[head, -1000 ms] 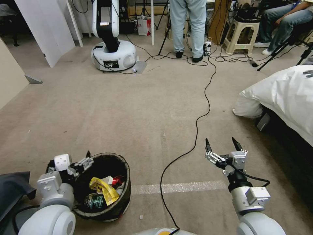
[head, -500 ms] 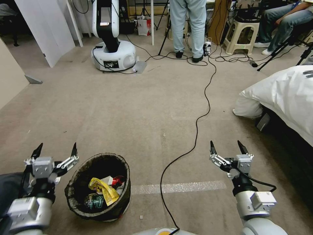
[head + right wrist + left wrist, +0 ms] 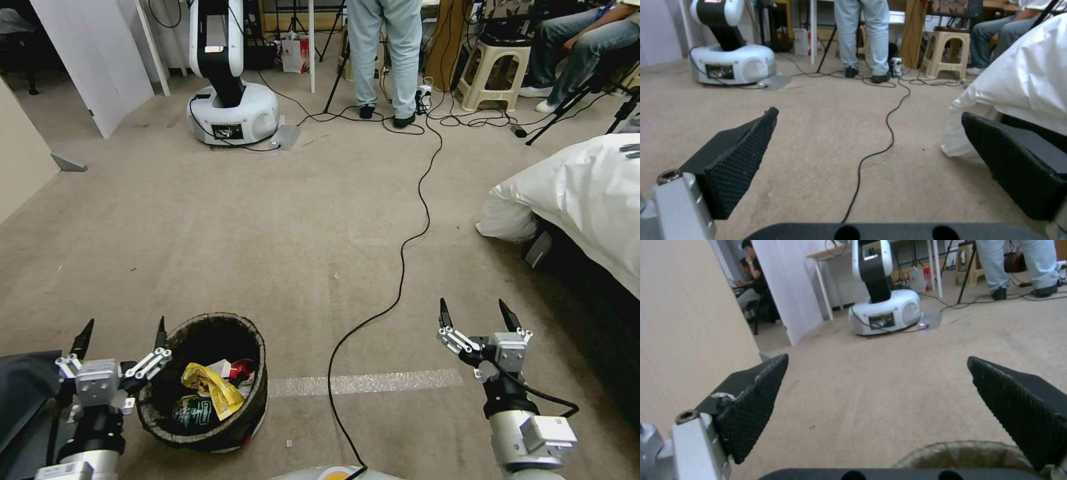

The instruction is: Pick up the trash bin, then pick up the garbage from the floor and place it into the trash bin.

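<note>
Litter sits inside the trash bin (image 3: 203, 383), which rests on the floor (image 3: 267, 233) low at the robot's left: a yellow wrapper (image 3: 212, 385), a green bottle (image 3: 192, 412) and something red among it. No loose garbage lies on the visible carpet, so the collecting looks largely finished (a judgement from these views alone). The bin stands roughly upright, its mouth facing up and tipped a little toward the head camera, its dark bag folded over the rim; being round, it has no long axis across the floor. The left gripper (image 3: 121, 341) hangs just beside the bin's left rim, fingers spread wide and holding nothing, likely clear of the bin to leave it standing free. The right gripper (image 3: 479, 319) hovers well apart over bare carpet, beyond a black cable (image 3: 400, 267), likewise spread and empty.
</note>
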### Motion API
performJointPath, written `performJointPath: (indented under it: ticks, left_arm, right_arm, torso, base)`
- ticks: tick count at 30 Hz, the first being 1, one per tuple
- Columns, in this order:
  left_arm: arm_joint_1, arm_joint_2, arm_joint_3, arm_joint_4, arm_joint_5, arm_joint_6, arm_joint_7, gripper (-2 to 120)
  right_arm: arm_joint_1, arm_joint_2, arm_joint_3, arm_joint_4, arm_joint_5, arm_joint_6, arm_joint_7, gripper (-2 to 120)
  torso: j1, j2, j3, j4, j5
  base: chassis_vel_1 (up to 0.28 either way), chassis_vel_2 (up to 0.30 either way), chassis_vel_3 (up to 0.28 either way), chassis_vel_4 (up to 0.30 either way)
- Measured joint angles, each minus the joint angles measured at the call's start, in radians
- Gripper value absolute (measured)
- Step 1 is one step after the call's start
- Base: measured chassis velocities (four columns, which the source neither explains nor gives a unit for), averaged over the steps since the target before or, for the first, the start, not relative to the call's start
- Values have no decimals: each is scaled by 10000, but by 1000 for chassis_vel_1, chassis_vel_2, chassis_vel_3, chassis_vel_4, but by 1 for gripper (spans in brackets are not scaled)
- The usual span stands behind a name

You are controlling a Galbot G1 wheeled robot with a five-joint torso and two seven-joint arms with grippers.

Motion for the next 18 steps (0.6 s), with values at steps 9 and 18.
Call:
performJointPath:
  ticks: [9, 18]
  left_arm:
    - [185, 178, 507, 62, 91, -37, -674, 100]
    - [170, 182, 493, 63, 80, -14, -670, 100]
  right_arm:
    - [-6, 32, 19, -2, -275, -91, 60, 100]
    - [3, 27, 21, -3, -277, -115, 69, 100]
  torso:
    - [0, 0, 0, 1, 0]
    - [0, 0, 0, 1, 0]
  base:
    - [0, 0, 0, 0]
    - [0, 0, 0, 0]
